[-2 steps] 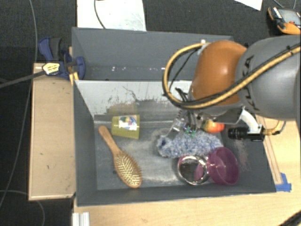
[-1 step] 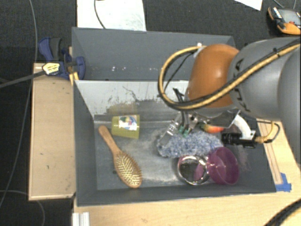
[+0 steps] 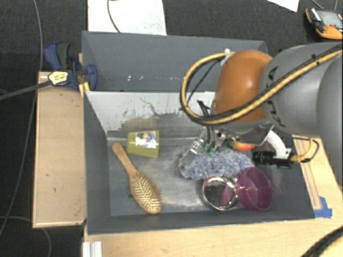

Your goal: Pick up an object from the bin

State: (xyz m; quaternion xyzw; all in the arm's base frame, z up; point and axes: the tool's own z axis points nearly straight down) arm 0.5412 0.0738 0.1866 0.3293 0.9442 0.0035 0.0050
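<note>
Several loose things lie in my grey metal bin [image 3: 161, 58], and my gripper [image 3: 206, 148] is down among them, right of the middle of the floor. It hangs at the far-left edge of a blue-grey fuzzy cloth [image 3: 214, 165], a crumpled, woolly piece bunched up near the centre. The tip looks to be touching the pile or just above it. I cannot tell which, and I cannot tell whether my gripper is wide or narrow, because my orange wrist cover [image 3: 241, 84] and its looped yellow-and-black cable [image 3: 185, 92] hide much of it.

Just beside the cloth on its near-right side sits a purple translucent plastic cup [image 3: 253, 189], tipped so that its mouth shows. A round shiny metal-rimmed disc [image 3: 217, 193] leans against the cup's left side and touches the cloth's near edge.

Well apart from these, on the left, a wooden hairbrush with an oval bristle head [image 3: 136, 181] lies slantwise, its handle pointing to the far left and its head toward the near wall. A small yellow-green cup with a printed label [image 3: 143, 143] rests by the far wall, just right of the brush handle's end.
</note>
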